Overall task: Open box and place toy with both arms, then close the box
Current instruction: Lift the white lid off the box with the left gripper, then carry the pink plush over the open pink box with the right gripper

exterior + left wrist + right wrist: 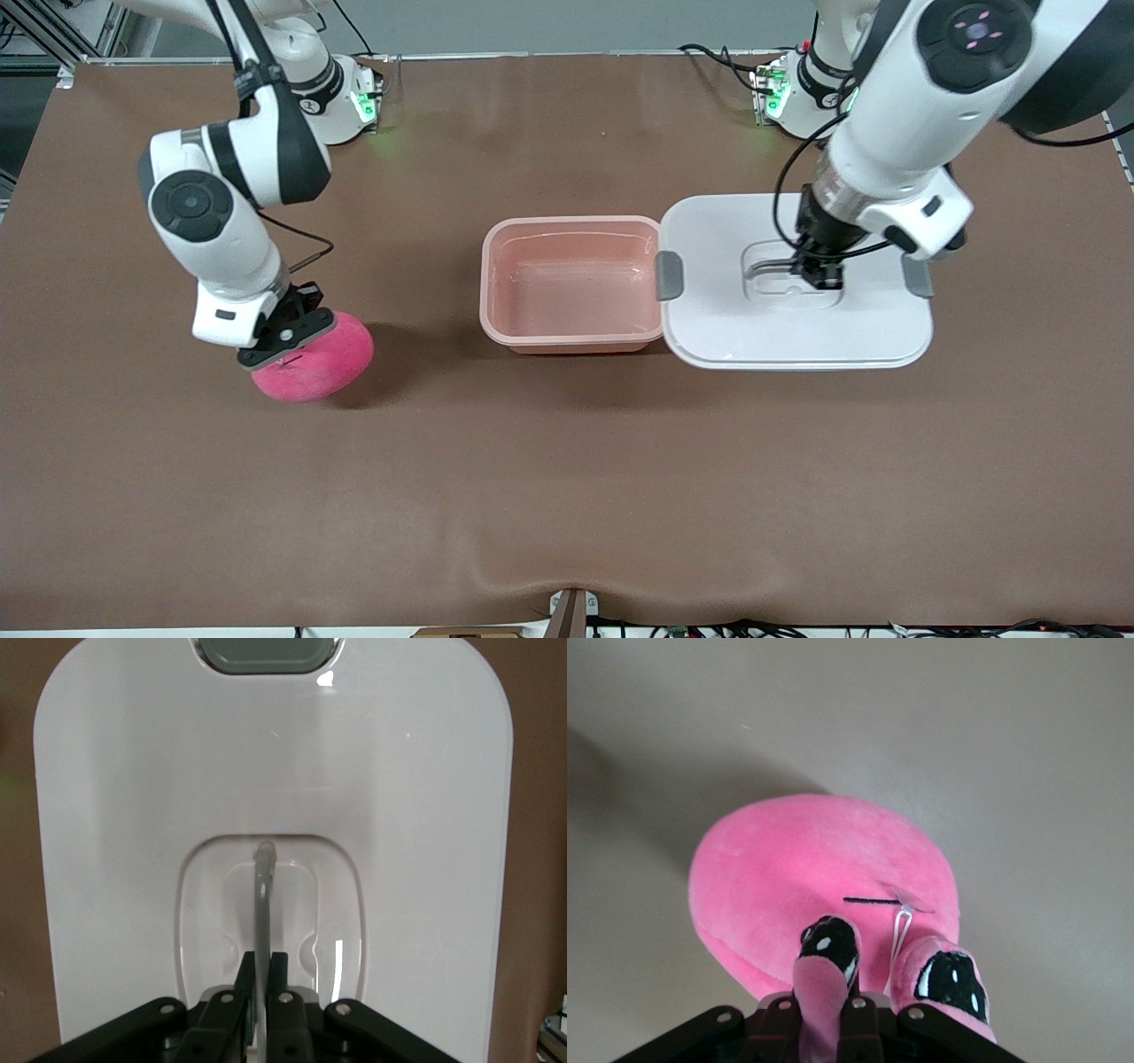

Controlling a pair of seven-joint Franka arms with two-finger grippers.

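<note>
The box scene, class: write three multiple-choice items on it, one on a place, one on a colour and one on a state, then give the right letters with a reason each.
1. Where is the lid?
A. Up above the table, in the left claw
B. Clipped on the base
C. Under the toy

2. What colour is the toy?
A. Green
B. Pink
C. Yellow

3. What state is the box base in?
A. Closed and latched
B. Open with the toy inside
C. Open with nothing inside

Answers:
1 A: the white lid is held up above the table, with the left claw shut on its handle.
2 B: the plush under the right claw is pink, and the right wrist view shows that claw shut on one of its eye stalks.
3 C: the front view looks straight onto the base's bare floor.
</note>
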